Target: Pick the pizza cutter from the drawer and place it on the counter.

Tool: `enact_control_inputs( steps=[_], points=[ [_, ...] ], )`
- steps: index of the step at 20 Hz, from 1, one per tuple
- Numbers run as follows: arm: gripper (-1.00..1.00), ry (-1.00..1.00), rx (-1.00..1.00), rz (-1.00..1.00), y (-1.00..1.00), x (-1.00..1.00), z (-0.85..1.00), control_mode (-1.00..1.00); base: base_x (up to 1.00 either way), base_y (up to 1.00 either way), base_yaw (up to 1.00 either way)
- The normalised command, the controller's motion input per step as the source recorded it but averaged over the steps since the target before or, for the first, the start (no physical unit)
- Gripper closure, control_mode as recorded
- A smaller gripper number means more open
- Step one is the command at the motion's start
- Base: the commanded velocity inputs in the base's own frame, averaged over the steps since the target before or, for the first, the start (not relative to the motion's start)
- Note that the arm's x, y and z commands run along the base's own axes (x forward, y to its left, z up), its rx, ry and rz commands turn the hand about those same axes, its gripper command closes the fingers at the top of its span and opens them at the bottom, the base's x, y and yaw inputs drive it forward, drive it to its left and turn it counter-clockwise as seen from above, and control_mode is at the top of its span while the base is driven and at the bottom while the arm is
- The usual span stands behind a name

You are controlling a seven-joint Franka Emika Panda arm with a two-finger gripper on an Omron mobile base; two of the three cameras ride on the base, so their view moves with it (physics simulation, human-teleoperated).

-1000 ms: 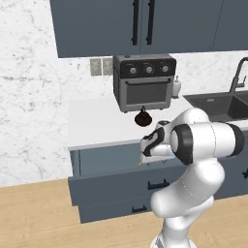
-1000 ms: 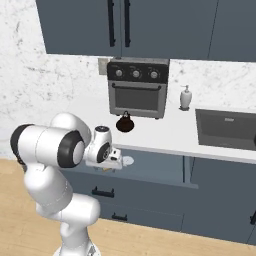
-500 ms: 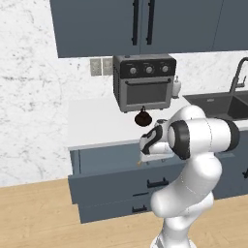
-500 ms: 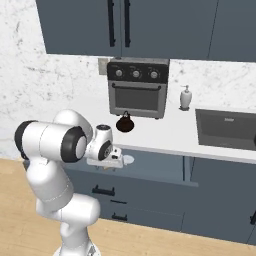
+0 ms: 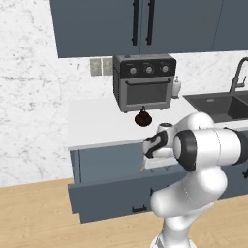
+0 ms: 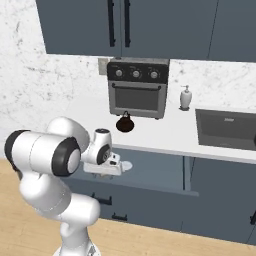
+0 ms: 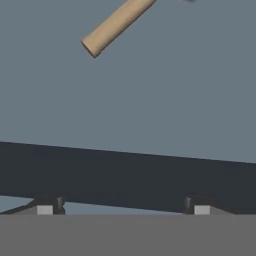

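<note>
Fingers of the two-finger gripper [image 7: 122, 207] stand wide apart in the hand view, their small dark tips at the lower left and lower right with nothing between them. Beyond them a dark band crosses the picture, the wall of the wide dark blue-grey drawer [image 7: 125, 175], and past that lies the drawer's flat grey floor. On that floor, toward the far side, rests the small pizza cutter [image 7: 116, 24], of which the light wooden handle shows, lying at a slant with its blunt end nearest the gripper; the wheel blade is cut off by the frame edge.

In the left base view the drawer [image 5: 104, 193] stands pulled out below the flat white counter [image 5: 99, 123], and the hand hangs over its open interior. In the right base view a pale round blade shows just right of the hand. Farther back on the counter stand a dark grey toaster oven [image 6: 138, 87], a dark brown bulbous object with a stem [image 6: 125, 122] just in front of it, and a white soap dispenser [image 6: 185, 97] to the right.
</note>
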Motion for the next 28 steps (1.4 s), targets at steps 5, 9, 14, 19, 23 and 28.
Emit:
enact_control_inputs(
  steps=[5,9,14,19,23,28],
  points=[
    [-1.0,0.02,0.0,0.0,-0.04,-0.93,-0.32,-1.0,0.0,0.0,0.0],
    [-1.0,0.1,0.0,0.0,-0.01,-0.75,-0.22,-1.0,0.0,0.0,0.0],
    [-1.0,0.15,0.0,0.0,0.0,-0.69,-0.24,-1.0,0.0,0.0,0.0],
    [-1.0,0.0,0.0,-0.07,0.02,-0.15,0.25,-1.0,0.0,0.0,0.0],
    [-1.0,-0.12,0.0,-0.11,0.13,0.34,0.74,-1.0,0.0,0.0,0.0],
    [-1.0,-0.03,0.0,-0.07,0.4,0.67,0.31,-1.0,0.0,0.0,0.0]
  ],
)
